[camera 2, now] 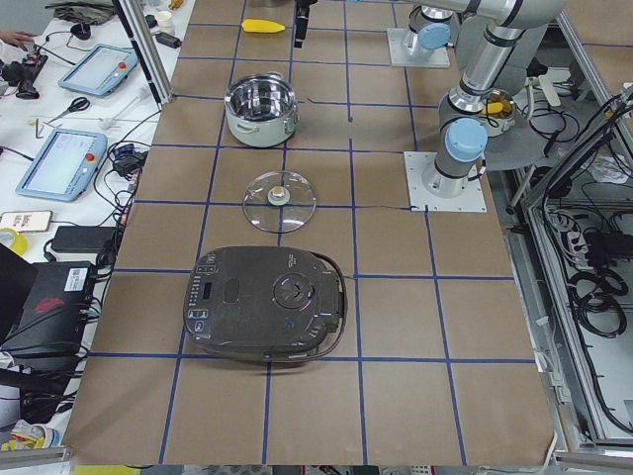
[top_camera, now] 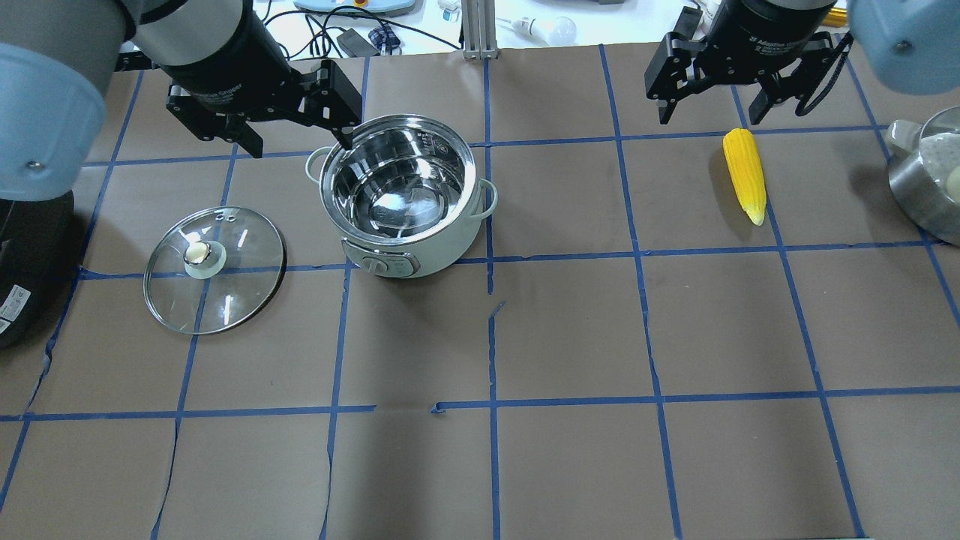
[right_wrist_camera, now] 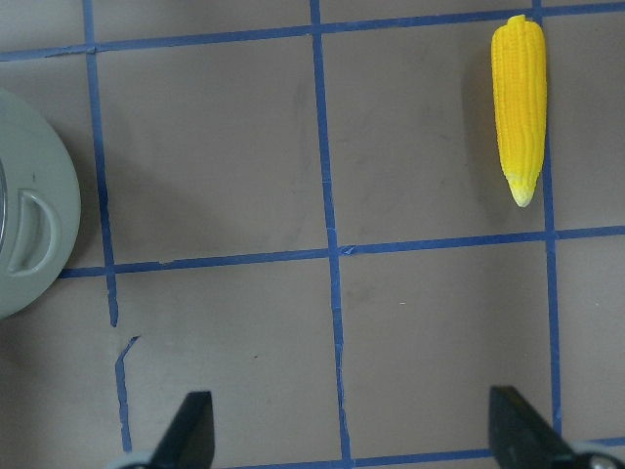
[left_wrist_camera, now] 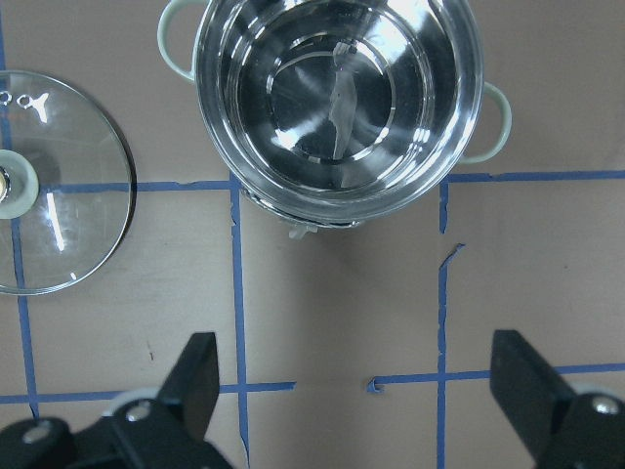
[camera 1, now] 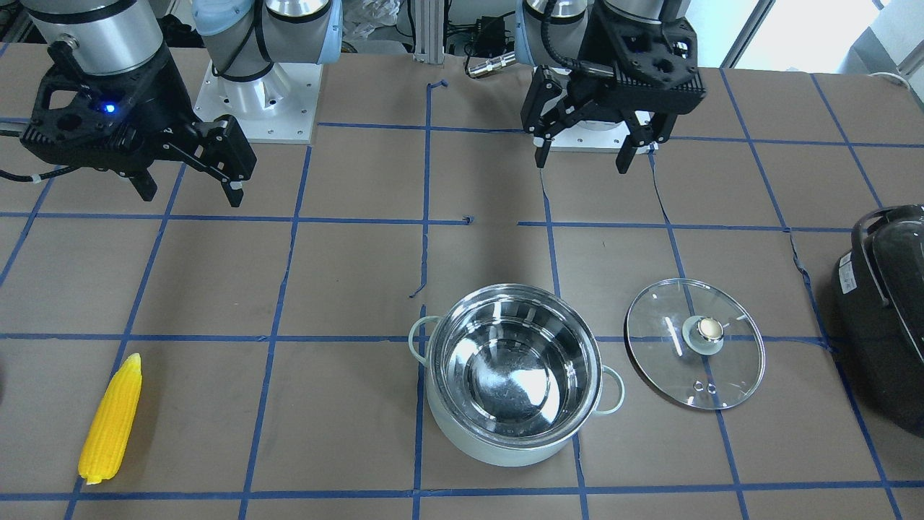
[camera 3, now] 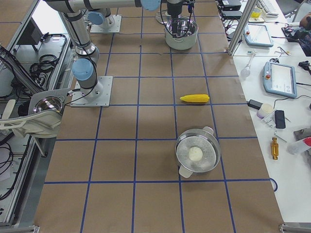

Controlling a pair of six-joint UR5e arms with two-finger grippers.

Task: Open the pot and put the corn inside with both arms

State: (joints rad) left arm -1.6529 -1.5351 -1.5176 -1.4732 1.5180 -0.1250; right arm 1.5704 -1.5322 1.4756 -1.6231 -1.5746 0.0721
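Note:
The pot [camera 1: 512, 372] stands open, its steel inside empty; it also shows in the overhead view [top_camera: 405, 191] and the left wrist view [left_wrist_camera: 337, 98]. Its glass lid [camera 1: 694, 343] lies flat on the table beside it, also in the overhead view [top_camera: 215, 259]. The yellow corn [camera 1: 112, 419] lies on the table far from the pot, also in the overhead view [top_camera: 745, 174] and the right wrist view [right_wrist_camera: 520, 107]. My left gripper [camera 1: 581, 165] is open and empty, raised behind the pot. My right gripper [top_camera: 709, 116] is open and empty, raised behind the corn.
A black appliance with a handle [camera 1: 888, 310] sits at the table's end beyond the lid. A second steel pot [top_camera: 930, 180] with a white item inside sits past the corn. Blue tape lines grid the brown table [top_camera: 570, 330].

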